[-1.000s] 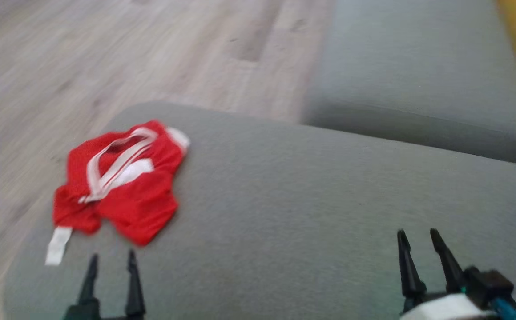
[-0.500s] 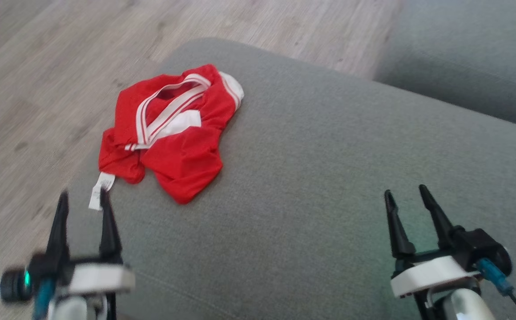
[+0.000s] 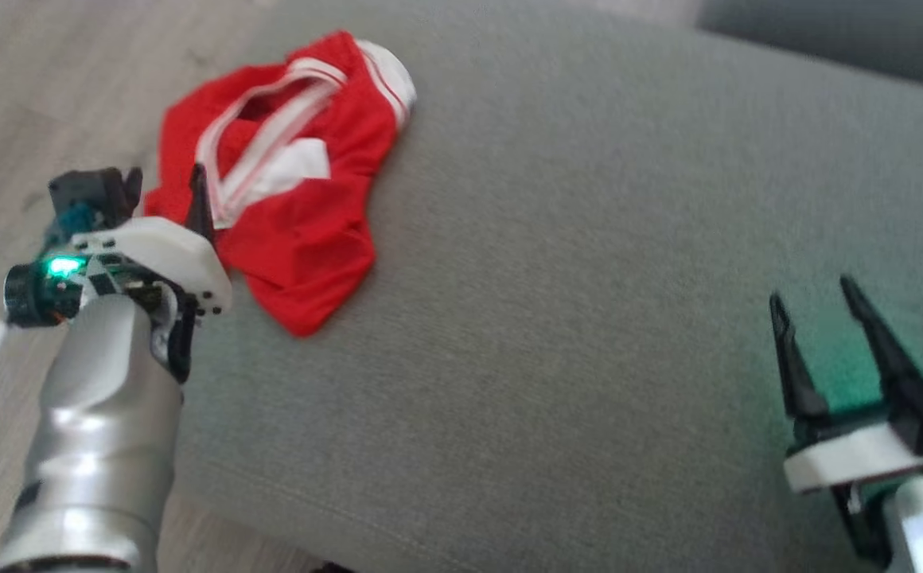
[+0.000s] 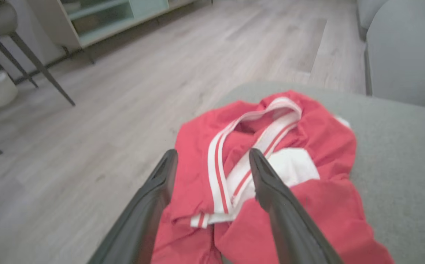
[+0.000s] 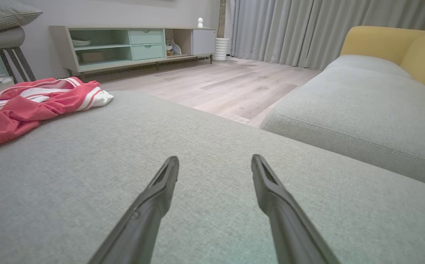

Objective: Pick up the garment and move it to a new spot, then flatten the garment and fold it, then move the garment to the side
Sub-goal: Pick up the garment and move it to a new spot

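Red crumpled garment with white striped trim (image 3: 302, 239), at the far left corner of the grey fabric sofa cushion (image 3: 557, 302); over the last second I have brought the left gripper (image 4: 212, 157) from short of it to over its near edge, jaws wide, nothing held; right gripper (image 3: 812, 293) equally wide, well apart over bare cushion; I judge the first pick-up imminent
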